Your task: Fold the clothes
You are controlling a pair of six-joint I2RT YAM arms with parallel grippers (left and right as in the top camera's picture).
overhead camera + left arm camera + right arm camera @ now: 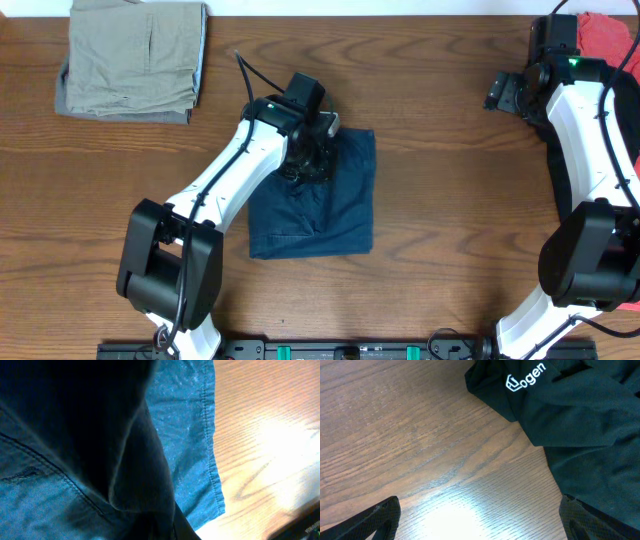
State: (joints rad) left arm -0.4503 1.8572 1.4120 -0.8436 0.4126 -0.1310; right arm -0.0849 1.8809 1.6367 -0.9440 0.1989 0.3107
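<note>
Dark-blue folded garment [325, 205] lies in the middle of the wooden table [450, 200], and the left gripper [305, 158] is over its upper middle part, the fingers lost against the dark fabric. Most of the garment spreads out below and to the left of those fingers. In the left wrist view the same blue cloth [190, 425] fills about the left two-thirds of the frame. A dark, shadowed fold sits right against the camera, and a stitched hem runs down the lit side, with bare table [270, 435] beyond it. Neither view shows whether the left fingers are pressed together on the cloth or spread over it.

The right gripper [497, 93] hovers at the far right of the table, well apart from the blue garment. In its wrist view the right gripper [482, 520] is spread wide. One fingertip [377, 520] shows at the lower left corner and the other at the lower right, with only lit wood grain [420, 435] between them. A black garment [580, 420] bearing a white printed logo lies ahead of the fingers and to one side, and its edge reaches down towards the fingertip at the lower right.

A folded khaki-grey garment [130, 55] rests at the far corner, well away from both grippers. A red cloth [610, 35] shows just behind the right arm.
</note>
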